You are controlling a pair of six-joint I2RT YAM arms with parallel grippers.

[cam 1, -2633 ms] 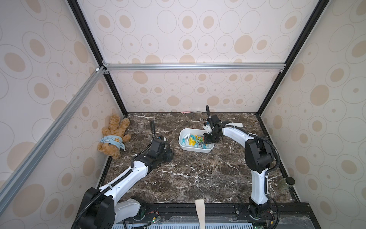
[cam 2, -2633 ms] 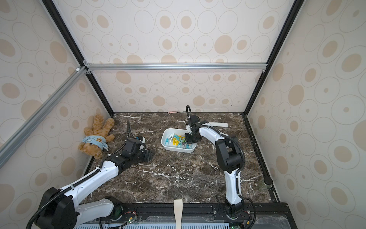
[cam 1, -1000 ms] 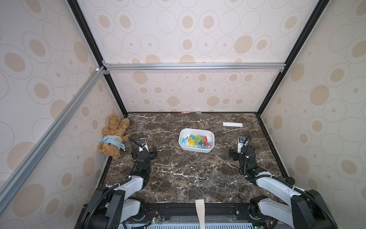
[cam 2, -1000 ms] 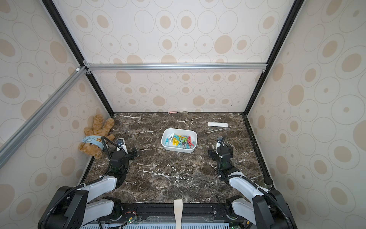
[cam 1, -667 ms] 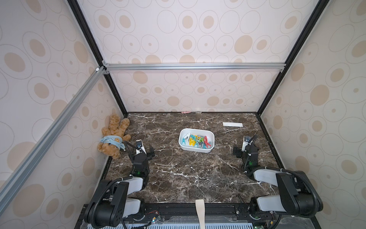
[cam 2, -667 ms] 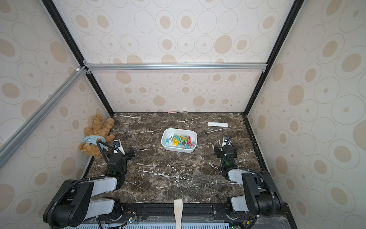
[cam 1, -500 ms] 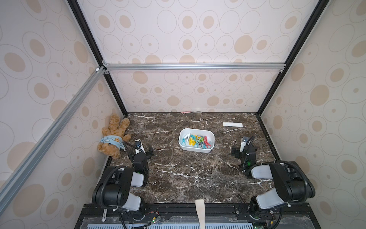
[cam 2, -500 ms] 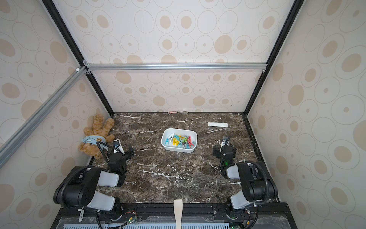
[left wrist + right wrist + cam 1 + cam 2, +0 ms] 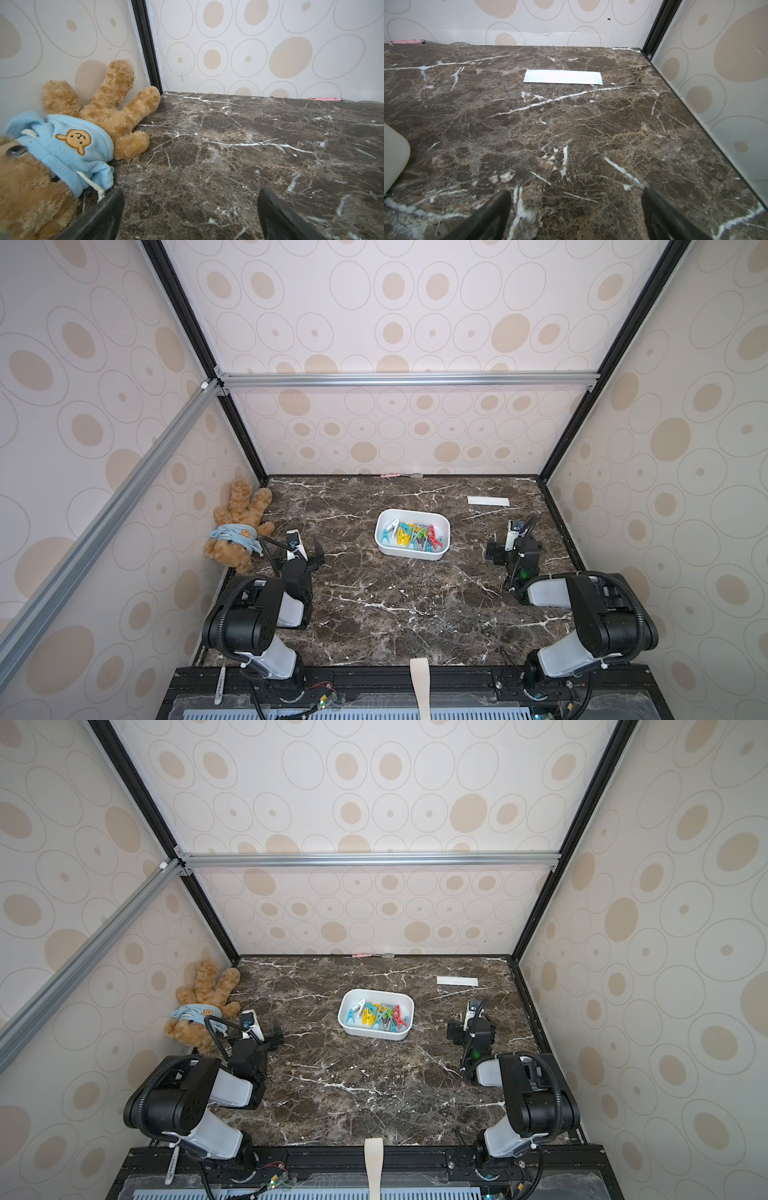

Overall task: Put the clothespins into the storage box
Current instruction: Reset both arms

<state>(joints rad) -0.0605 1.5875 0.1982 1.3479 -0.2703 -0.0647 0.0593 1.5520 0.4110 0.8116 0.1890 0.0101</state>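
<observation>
The storage box [image 9: 379,531] [image 9: 343,1011] is a white tub in the middle of the marble table. Several coloured clothespins [image 9: 413,536] [image 9: 377,1016] lie piled inside it, and I see none loose on the table. My left gripper [image 9: 297,560] [image 9: 251,1042] [image 9: 190,199] rests low at the left, beside the teddy bear, open and empty. My right gripper [image 9: 513,551] [image 9: 471,1031] [image 9: 575,199] rests low at the right of the box, also open and empty. One rounded corner of the storage box [image 9: 394,153] shows in the right wrist view.
A brown teddy bear [image 9: 239,531] [image 9: 62,145] in a blue hoodie lies against the left wall. A flat white paper strip [image 9: 488,501] [image 9: 563,76] lies at the back right. A pink pen-like thing [image 9: 390,475] lies along the back wall. Patterned walls enclose the table.
Both arms have drawn back from the box and folded down at the front sides of the table. In the last half second they hardly move.
</observation>
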